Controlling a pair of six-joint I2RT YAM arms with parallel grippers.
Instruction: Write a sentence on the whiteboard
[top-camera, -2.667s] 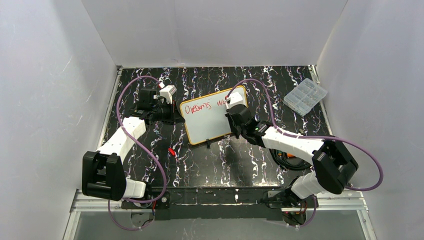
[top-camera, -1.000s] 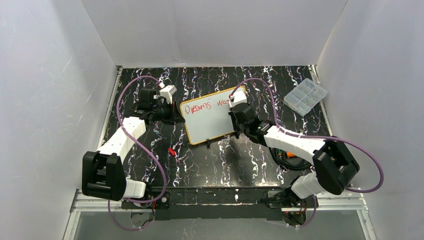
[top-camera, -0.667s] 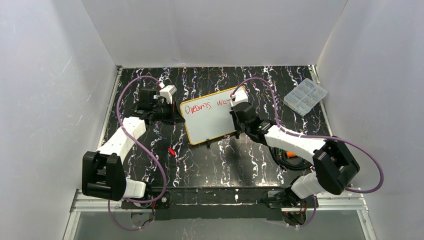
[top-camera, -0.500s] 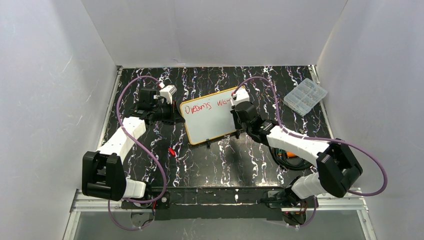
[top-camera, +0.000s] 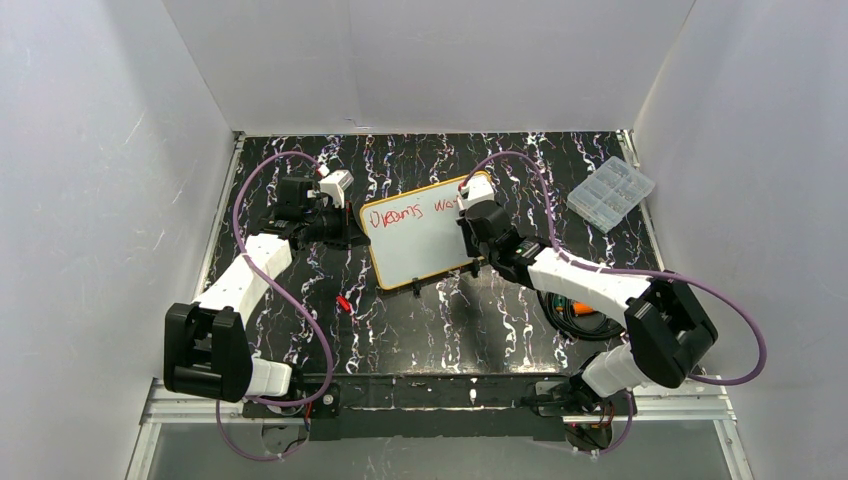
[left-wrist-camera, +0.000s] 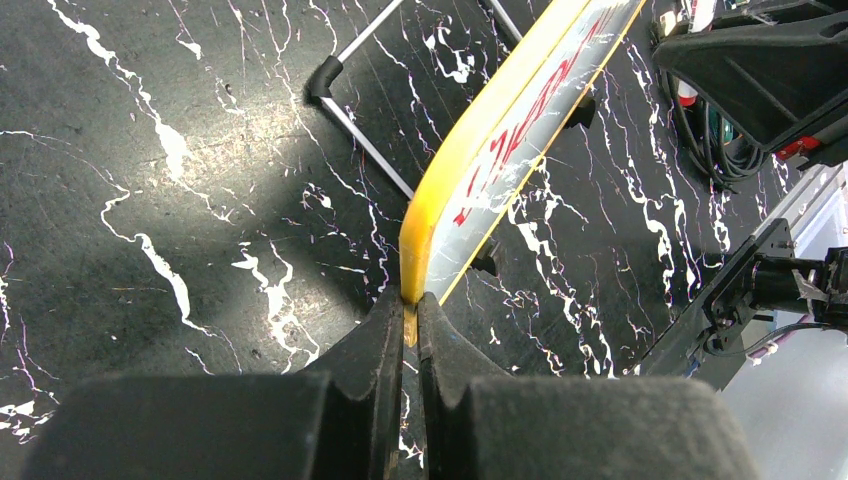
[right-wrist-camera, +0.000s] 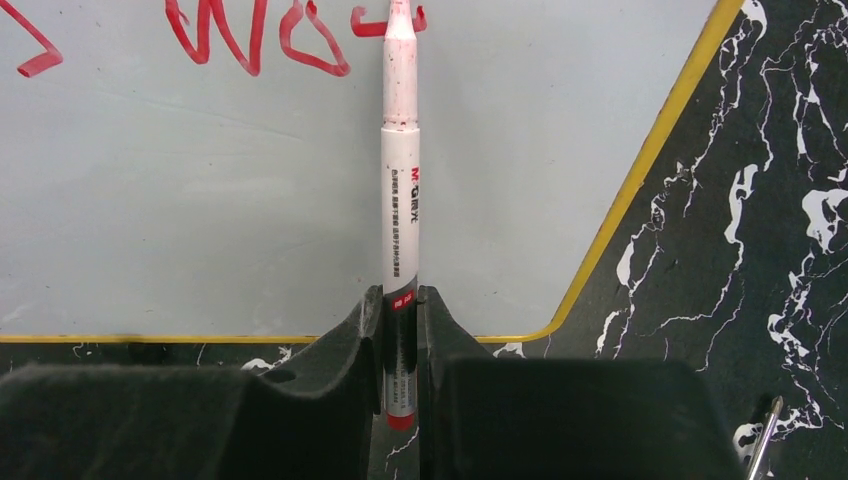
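The right gripper (right-wrist-camera: 400, 300) is squeezed tight on a white marker (right-wrist-camera: 400, 190). The marker sticks straight out past its fingers. Its red tip seems to touch the whiteboard (right-wrist-camera: 180, 200) at the far end. Just left of the tip are the red letters "Wo", and a short red line sits right at the tip. The sentence (top-camera: 405, 216) reads only "Dreams Wo" and a bit more, so the robot looks to be in the middle of the second word.

The left gripper (left-wrist-camera: 410, 318) is pinched shut on the board's yellow edge. The board runs away from its fingers and leans up off the black table (left-wrist-camera: 150, 200).

The next move probably needs small, careful strokes to the right of the tip. There is some white space there before the yellow frame, but not a lot. The marker should press softly, and the left gripper should hold the board firm so it does not slide.
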